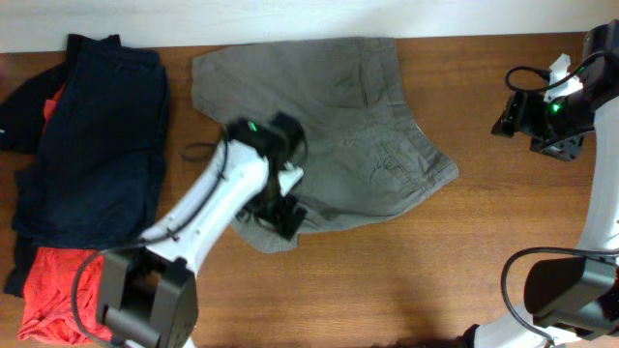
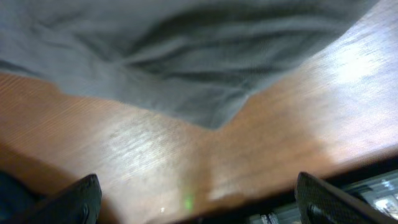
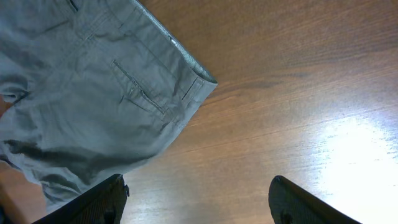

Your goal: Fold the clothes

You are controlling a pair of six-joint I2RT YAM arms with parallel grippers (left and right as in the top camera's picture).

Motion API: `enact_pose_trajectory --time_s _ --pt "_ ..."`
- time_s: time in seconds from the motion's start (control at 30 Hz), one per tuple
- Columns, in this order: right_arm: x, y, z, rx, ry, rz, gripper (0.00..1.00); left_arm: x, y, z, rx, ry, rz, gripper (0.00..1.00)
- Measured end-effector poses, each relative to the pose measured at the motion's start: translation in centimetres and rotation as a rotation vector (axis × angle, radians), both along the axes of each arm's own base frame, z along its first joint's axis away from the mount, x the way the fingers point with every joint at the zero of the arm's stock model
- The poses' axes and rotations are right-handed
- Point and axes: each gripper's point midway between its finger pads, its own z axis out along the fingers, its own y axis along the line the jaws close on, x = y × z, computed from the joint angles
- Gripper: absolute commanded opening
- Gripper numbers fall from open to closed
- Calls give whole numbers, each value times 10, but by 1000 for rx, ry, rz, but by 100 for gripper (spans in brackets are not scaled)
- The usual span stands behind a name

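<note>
Grey-olive wrinkled woven shorts lie waistband toward the bench's right edge, near hem just ahead of the nearer left gripper, jaws apart, empty.

Noted navy-blue garment bunched at far left of wooden table. Logged orange-red garment crumpled at the near left corner, partly tucked under the navy one. Spotted a small orange patch at the navy cloth's upper left edge.
</note>
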Motion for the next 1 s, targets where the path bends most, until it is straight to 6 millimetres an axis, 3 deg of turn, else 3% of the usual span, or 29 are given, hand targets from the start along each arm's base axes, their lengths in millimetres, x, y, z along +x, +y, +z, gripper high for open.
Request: enact_pose_trajectory --time_s 0.17,0.33,0.4,0.57,0.67,1.0 --pt "1 0 0 -3 -5 4 78 -23 6 -14 -11 -123 21 95" --pt "1 0 0 -3 -6 6 78 -28 -11 -16 -102 -272 4 89" --pt "1 0 0 -3 -6 6 78 -28 -14 -24 -113 -290 39 89" --pt "1 0 0 -4 -7 7 78 -37 -1 -53 -71 -287 141 74" --pt "1 0 0 -4 -7 8 78 -31 0 -67 -80 -335 184 62" --pt "1 0 0 -3 -7 8 78 2 -12 -87 -144 -496 222 62"
